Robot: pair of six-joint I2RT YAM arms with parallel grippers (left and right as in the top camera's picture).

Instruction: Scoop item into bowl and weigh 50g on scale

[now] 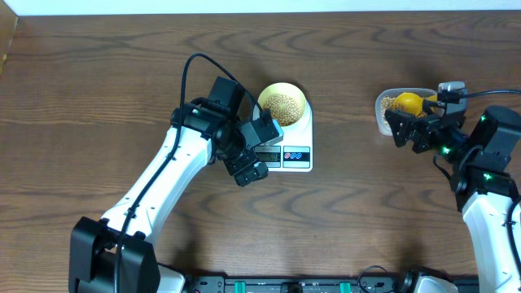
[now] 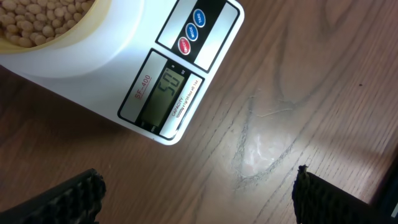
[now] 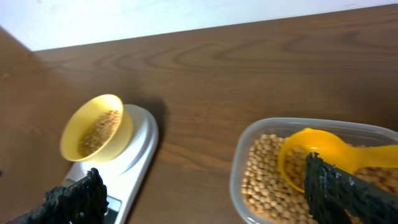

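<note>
At centre-left of the overhead view: left tool, fingers spread wide, gripping nothing, poised over the front edge of the scale. From the left wrist: display near frame centre, digits tilted, apparently reading fifty; bare table to its right.

Just above the left tool, on the scale's far half: the bowl, holding a heap of the item.

Further right, well apart from the scale: clear tub with more of the item. Lying in it: yellow scoop, cup toward the left, handle running off to the right.

Over the tub's right end: right tool, also wide apart and empty. Contact with the scoop impossible to tell.

Judging by the display, weighing at or near target. For any correction: scoop off to the right in the right wrist view, by the right finger, handle running out beyond the gap between the fingers. Bowl well to the left, much nearer the left arm.
</note>
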